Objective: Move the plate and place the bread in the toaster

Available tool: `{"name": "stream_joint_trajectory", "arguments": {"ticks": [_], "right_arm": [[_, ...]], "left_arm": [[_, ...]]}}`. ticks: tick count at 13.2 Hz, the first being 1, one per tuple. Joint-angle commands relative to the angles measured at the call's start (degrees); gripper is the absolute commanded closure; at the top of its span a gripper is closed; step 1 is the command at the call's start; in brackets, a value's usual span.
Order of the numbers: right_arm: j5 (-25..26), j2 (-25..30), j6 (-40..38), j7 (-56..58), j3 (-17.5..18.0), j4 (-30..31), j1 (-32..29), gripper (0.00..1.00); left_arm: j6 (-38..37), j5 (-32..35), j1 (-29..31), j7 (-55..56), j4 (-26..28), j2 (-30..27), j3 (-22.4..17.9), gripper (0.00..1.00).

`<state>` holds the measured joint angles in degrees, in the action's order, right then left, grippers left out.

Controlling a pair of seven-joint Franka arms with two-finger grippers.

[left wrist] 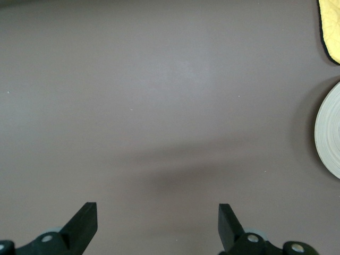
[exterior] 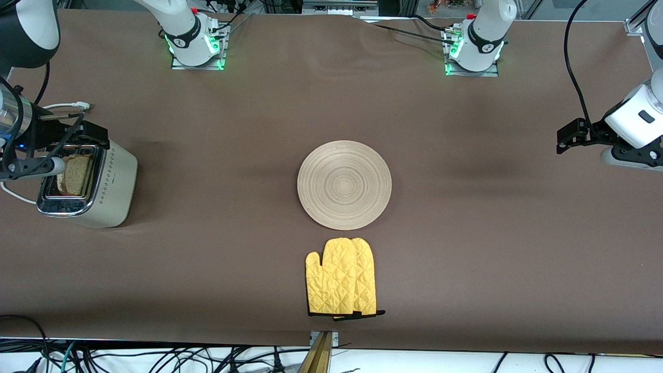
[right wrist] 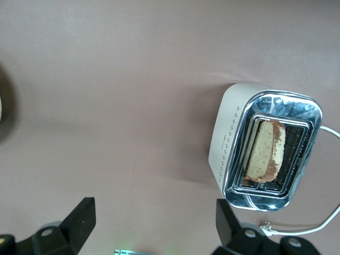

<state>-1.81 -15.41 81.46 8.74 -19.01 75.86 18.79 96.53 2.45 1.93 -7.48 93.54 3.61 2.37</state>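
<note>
The light-wood plate point(exterior: 344, 185) lies flat at the middle of the table; its edge also shows in the left wrist view point(left wrist: 329, 138). The cream toaster point(exterior: 116, 181) stands at the right arm's end. The bread point(exterior: 76, 173) stands in one of its slots, its top sticking out. The right wrist view shows the toaster point(right wrist: 228, 138) and the bread point(right wrist: 264, 151) from above. My right gripper point(exterior: 77, 132) is open and empty in the air beside the toaster point(right wrist: 154, 212). My left gripper point(exterior: 567, 137) is open and empty, up over bare table at the left arm's end point(left wrist: 158, 212).
A yellow quilted oven mitt point(exterior: 342, 277) lies nearer the front camera than the plate, close to it; its corner shows in the left wrist view point(left wrist: 330, 26). The toaster's white cord point(right wrist: 313, 228) trails off beside it. Brown cloth covers the table point(exterior: 466, 233).
</note>
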Motion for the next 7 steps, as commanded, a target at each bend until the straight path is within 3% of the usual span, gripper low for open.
{"name": "stream_joint_trajectory", "arguments": {"ticks": [1, 7], "right_arm": [[-0.4, 0.2, -0.2, 3.7, -2.1, 1.7, -0.5, 0.00], [3.0, -4.2, 6.4, 10.7, -2.6, 3.9, -5.0, 0.00]], "left_arm": [[-1.3, -0.6, -0.2, -0.4, -1.7, 0.5, -0.2, 0.00], [-1.3, -0.6, -0.2, -0.5, -1.7, 0.5, -0.2, 0.00]]}}
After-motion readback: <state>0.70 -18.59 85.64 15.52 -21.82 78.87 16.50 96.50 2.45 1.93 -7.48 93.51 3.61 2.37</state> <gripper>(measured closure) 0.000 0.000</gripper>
